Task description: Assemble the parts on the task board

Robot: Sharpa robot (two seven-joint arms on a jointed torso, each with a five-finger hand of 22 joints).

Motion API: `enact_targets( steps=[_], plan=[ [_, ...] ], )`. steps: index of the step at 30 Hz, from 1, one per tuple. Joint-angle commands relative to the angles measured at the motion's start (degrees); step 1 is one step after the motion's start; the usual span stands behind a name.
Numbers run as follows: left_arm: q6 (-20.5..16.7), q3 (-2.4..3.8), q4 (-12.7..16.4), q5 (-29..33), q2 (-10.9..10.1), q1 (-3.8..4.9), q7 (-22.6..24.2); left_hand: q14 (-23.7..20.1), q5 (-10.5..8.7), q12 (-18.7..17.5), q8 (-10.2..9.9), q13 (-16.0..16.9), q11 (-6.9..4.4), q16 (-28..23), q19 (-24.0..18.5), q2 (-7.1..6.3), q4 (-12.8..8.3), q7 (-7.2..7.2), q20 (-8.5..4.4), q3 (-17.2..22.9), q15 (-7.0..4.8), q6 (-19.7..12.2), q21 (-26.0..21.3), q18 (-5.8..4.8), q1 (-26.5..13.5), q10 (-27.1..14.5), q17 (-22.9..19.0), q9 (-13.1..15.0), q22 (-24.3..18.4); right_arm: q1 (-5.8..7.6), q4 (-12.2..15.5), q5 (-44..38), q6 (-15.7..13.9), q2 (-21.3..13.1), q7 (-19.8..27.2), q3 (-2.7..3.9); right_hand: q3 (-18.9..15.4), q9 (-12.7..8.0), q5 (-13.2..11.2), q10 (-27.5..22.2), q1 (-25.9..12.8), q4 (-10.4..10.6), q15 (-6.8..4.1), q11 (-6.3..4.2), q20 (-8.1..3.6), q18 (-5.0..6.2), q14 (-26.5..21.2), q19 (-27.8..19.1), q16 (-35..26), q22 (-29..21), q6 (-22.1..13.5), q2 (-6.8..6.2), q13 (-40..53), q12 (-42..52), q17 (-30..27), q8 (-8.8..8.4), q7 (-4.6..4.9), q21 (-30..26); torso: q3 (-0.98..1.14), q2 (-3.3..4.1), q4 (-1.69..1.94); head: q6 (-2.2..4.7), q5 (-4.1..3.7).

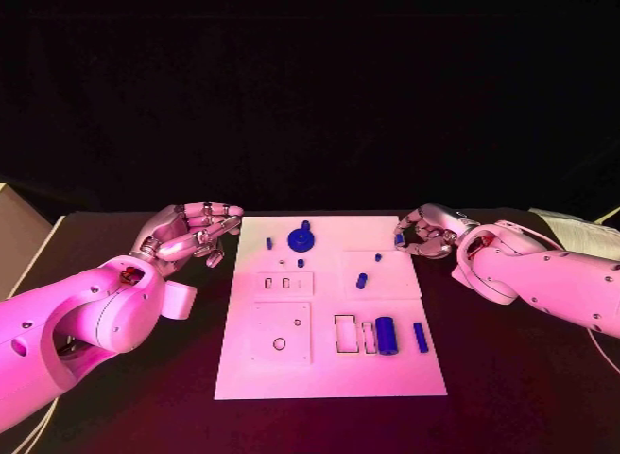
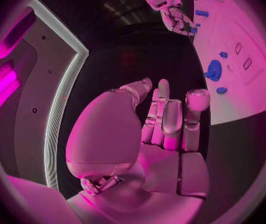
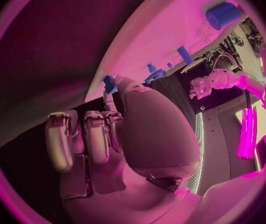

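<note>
Two silver hands flank the white task board (image 1: 331, 378) on the black worktop, the right one holding a small blue part. The left hand (image 1: 187, 235) hovers just off the board's far-left corner, fingers loosely curled and apart, holding nothing. The right hand (image 1: 430, 232) sits at the far-right edge with its fingers curled inward; a small blue piece (image 3: 110, 83) shows pinched at its fingertips in the right wrist view.

On the board, a round blue gear-like part (image 1: 302, 234) lies at the far end with small blue pegs (image 1: 362, 280) scattered nearby. A thick blue cylinder (image 1: 387, 335) and a slim blue bar (image 1: 421, 337) rest at the near right, beside open rectangular slots (image 1: 347, 333).

The risks look plain. The pegs are small, smooth and likely to roll, so a finger arriving off-centre could flick one across the board or off its edge onto the worktop. The cylinder lies on its side and may roll if nudged. The right hand works right at the board's rim, where a sideways press could shift the whole plate and upset every loose part. Parts pushed in tilted could jam in their slots.
</note>
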Motion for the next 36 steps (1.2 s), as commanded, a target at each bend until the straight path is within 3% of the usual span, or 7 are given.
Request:
enact_targets(
  steps=[1,7,12,18,21,32,36],
  plan=[
    [0.66,0.03,0.16,-0.27,-0.03,-0.01,0.09,0.31,0.14,0.25,0.16,0.05,-0.13,0.07,0.21,-0.1,0.09,-0.06,0.02,0.31,0.02,-0.35,0.37,-1.05,-0.6,-0.43,-0.05,0.07,0.07,-0.05,-0.08,-0.69,-0.26,0.06,0.12,-0.01,0.39,0.06,-0.25,4.68,-0.33,0.03,-0.32,-0.48,-0.49,-0.74,5.98,5.07,0.24,13.22,0.49,0.33,13.81,0.04,15.09,0.38,0.07,0.13,-0.04,-0.05,0.15,-0.1,-0.08],
    [0.79,0.03,0.17,-0.27,-0.16,-0.02,0.09,0.29,0.14,0.25,0.17,0.05,-0.13,0.04,0.21,-0.1,0.11,-0.06,0.02,0.32,0.03,-0.36,0.39,-1.05,-0.62,-0.47,-0.11,0.07,0.08,-0.05,-0.28,-0.56,-1.83,0.3,0.48,0.0,0.59,0.12,-0.3,4.76,-0.46,0.03,-0.38,-0.57,-0.56,-0.75,5.98,5.08,0.24,13.24,0.81,0.31,13.88,0.12,15.09,0.58,-0.04,0.15,-0.02,0.0,-0.02,-0.22,-0.05],
    [0.84,0.02,0.19,-0.27,-0.33,-0.04,0.13,0.13,0.14,0.22,0.19,0.03,-0.09,-0.17,0.2,-0.1,0.26,-0.04,0.04,0.3,0.05,-0.37,0.45,-1.05,-0.8,-0.66,-0.42,0.08,0.1,-0.05,-0.17,0.11,-3.99,0.48,1.61,0.01,1.82,0.53,0.85,5.14,-0.62,-0.29,-0.98,-1.17,-1.02,-0.78,5.98,5.13,0.24,13.36,2.41,0.47,14.21,0.49,15.09,1.78,-0.76,0.24,0.08,-0.01,-0.09,-0.16,-0.06],
    [0.83,0.02,0.18,-0.27,-0.4,-0.05,0.15,0.13,0.14,0.22,0.19,0.03,-0.09,-0.17,0.2,-0.1,0.26,-0.04,0.04,0.3,0.05,-0.37,0.45,-1.05,-0.8,-0.66,-0.42,0.08,0.1,-0.05,-0.16,0.15,-6.39,0.53,1.87,0.01,4.2,1.93,1.57,5.54,-0.37,-1.75,-2.46,-2.73,-2.37,-0.79,5.98,5.16,0.24,13.42,5.5,1.57,14.55,0.87,15.09,4.96,-2.55,0.27,-0.06,0.02,0.08,-0.3,-0.09],
    [0.83,0.02,0.16,-0.27,-0.41,-0.06,0.14,0.13,0.14,0.22,0.19,0.03,-0.09,-0.17,0.2,-0.1,0.26,-0.04,0.04,0.3,0.05,-0.37,0.45,-1.05,-0.8,-0.66,-0.42,0.08,0.1,-0.05,-0.08,-0.29,-7.07,0.51,1.71,0.01,4.92,2.69,1.64,5.6,-0.68,-2.45,-3.01,-3.39,-2.91,-0.81,5.98,5.19,0.24,13.48,6.16,1.72,14.61,0.93,15.09,6.46,-3.28,0.32,-0.03,0.04,0.13,-0.38,-0.01],
    [0.84,0.02,0.22,-0.27,-0.51,-0.08,0.11,0.12,0.14,0.2,0.2,0.02,-0.09,-0.2,0.19,-0.12,0.27,-0.05,0.06,0.32,0.06,-0.38,0.49,-1.05,-0.81,-0.75,-0.46,0.09,0.12,-0.05,0.84,-0.97,-8.59,0.59,1.26,0.05,5.18,3.08,1.44,5.52,-1.29,-2.68,-3.14,-3.66,-3.15,-0.81,5.98,5.19,0.24,13.48,5.94,1.56,14.53,0.84,15.09,7.15,-3.46,0.31,-0.08,0.04,-0.01,-0.27,0.14],
    [0.86,0.02,0.25,-0.27,-0.58,-0.08,0.06,0.12,0.14,0.2,0.2,0.02,-0.09,-0.2,0.19,-0.12,0.27,-0.05,0.06,0.32,0.06,-0.38,0.49,-1.05,-0.81,-0.75,-0.46,0.09,0.12,0.18,2.52,-1.15,-8.71,0.24,0.65,0.19,5.51,3.23,1.93,5.39,-1.76,-2.71,-2.98,-3.69,-3.11,-0.82,5.98,5.21,0.24,13.51,5.47,1.59,14.41,0.69,15.09,7.4,-3.4,0.33,-0.12,-0.04,-0.08,-0.35,0.15]
  ],
)
